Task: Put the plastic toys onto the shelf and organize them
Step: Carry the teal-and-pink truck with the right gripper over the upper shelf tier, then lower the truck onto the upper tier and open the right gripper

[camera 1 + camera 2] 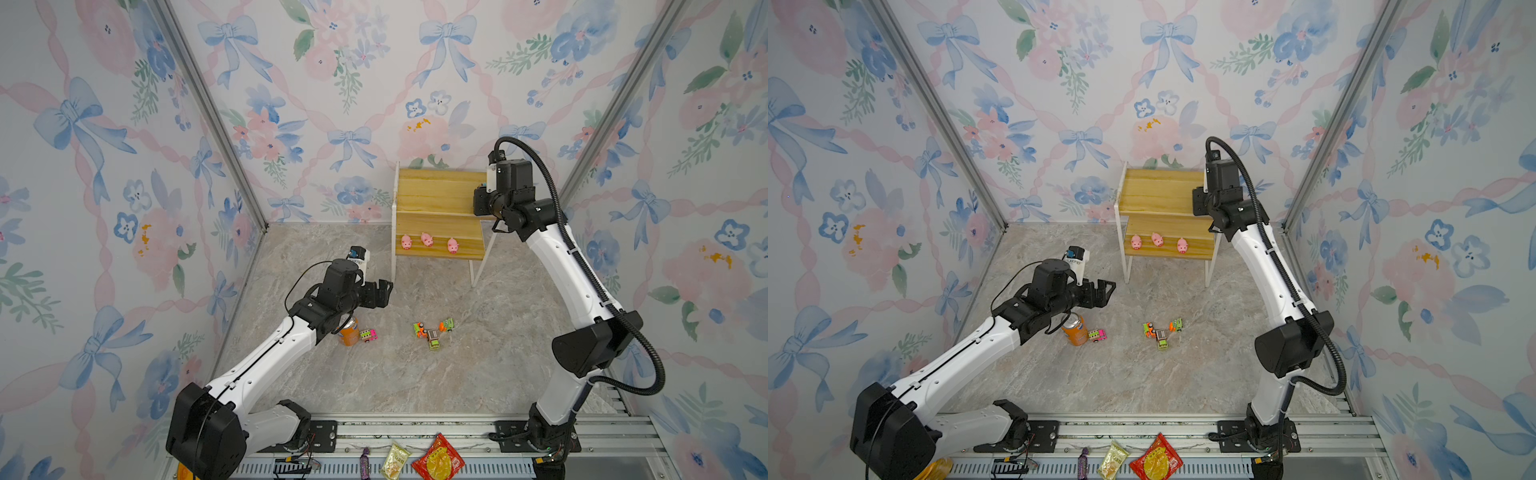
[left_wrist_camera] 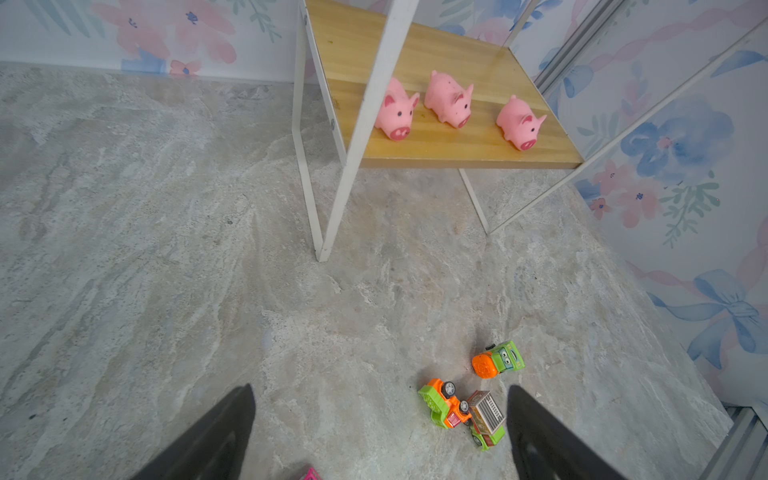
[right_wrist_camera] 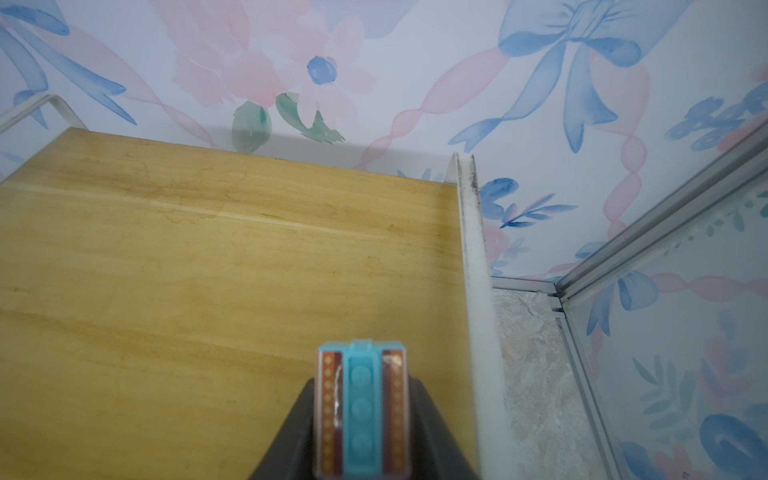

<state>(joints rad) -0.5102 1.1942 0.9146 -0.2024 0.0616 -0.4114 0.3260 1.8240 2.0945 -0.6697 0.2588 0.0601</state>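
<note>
Toy truck (image 3: pixel 360 419) (blue-topped) in right claw (image 3: pixel 362 388) runs lengthwise toward wall (image 3: pixel 374 75).

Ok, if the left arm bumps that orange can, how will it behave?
Probably tips: the can stands upright, tall and narrow, right under the left arm. Once down, its round side would likely let it roll, perhaps into the pink truck beside it. Full or empty cannot be told, so its weight is a guess.
</note>
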